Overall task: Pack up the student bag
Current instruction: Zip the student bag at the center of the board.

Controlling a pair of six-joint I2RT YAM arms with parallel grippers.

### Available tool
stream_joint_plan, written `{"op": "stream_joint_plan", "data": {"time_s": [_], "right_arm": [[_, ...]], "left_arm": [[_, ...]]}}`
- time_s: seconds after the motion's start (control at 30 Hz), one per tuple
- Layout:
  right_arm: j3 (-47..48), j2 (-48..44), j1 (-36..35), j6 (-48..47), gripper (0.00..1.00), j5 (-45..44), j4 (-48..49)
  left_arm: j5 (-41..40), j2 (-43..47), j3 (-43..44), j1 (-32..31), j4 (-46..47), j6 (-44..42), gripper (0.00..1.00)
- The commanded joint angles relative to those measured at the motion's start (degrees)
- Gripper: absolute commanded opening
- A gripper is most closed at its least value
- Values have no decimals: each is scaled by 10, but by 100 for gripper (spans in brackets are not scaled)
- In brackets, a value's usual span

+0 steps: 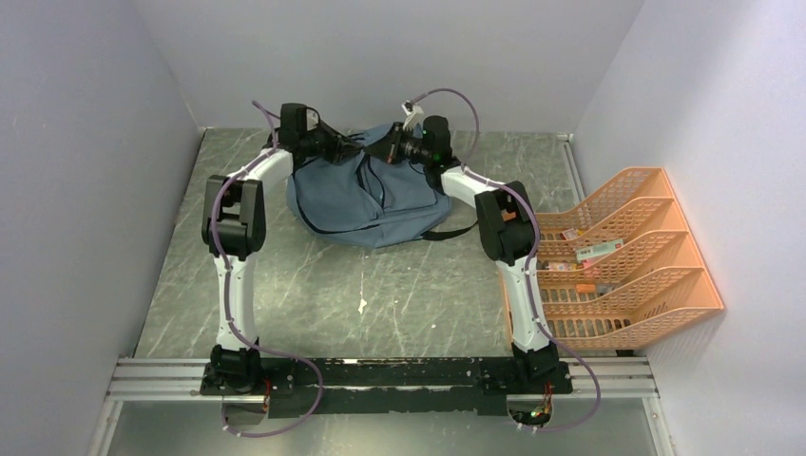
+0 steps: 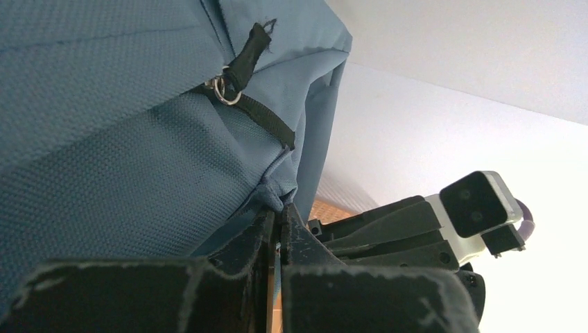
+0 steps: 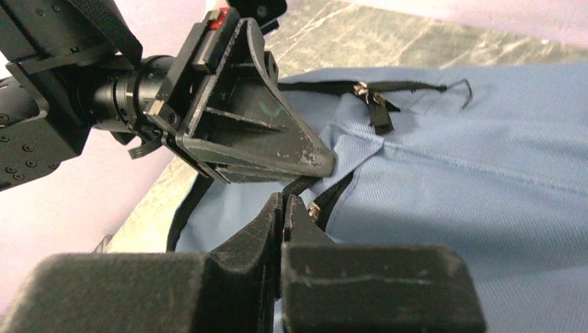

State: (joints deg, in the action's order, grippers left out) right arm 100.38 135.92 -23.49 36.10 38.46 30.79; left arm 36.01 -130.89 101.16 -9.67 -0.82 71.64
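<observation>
Right wrist: left claw (image 3: 326, 161), right claw (image 3: 283, 205) pinch student bag (image 3: 471, 194).

The student bag (image 1: 366, 204) lies on the worktop (image 1: 380, 304) toward its far edge, about midway between the side walls. The left claw (image 1: 354, 145) and right claw (image 1: 388, 149) meet nearly tip to tip at the bag's far top edge. Well to the right, by the wall, stands a tiered tray rack (image 1: 656, 285) with small items (image 1: 599, 251) in its middle tiers.
</observation>
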Motion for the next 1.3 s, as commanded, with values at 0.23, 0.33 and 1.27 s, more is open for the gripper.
{"op": "stream_joint_plan", "data": {"time_s": [0.23,0.33,1.27], "right_arm": [[158,76,-15,-80,0,36,-36],[190,90,-23,-101,0,30,-59],[-74,-85,-64,-240,0,97,-155]], "left_arm": [[-26,39,27,48,46,2,5],[-19,47,33,53,49,15,5],[-43,23,75,95,-10,8,5]]}}
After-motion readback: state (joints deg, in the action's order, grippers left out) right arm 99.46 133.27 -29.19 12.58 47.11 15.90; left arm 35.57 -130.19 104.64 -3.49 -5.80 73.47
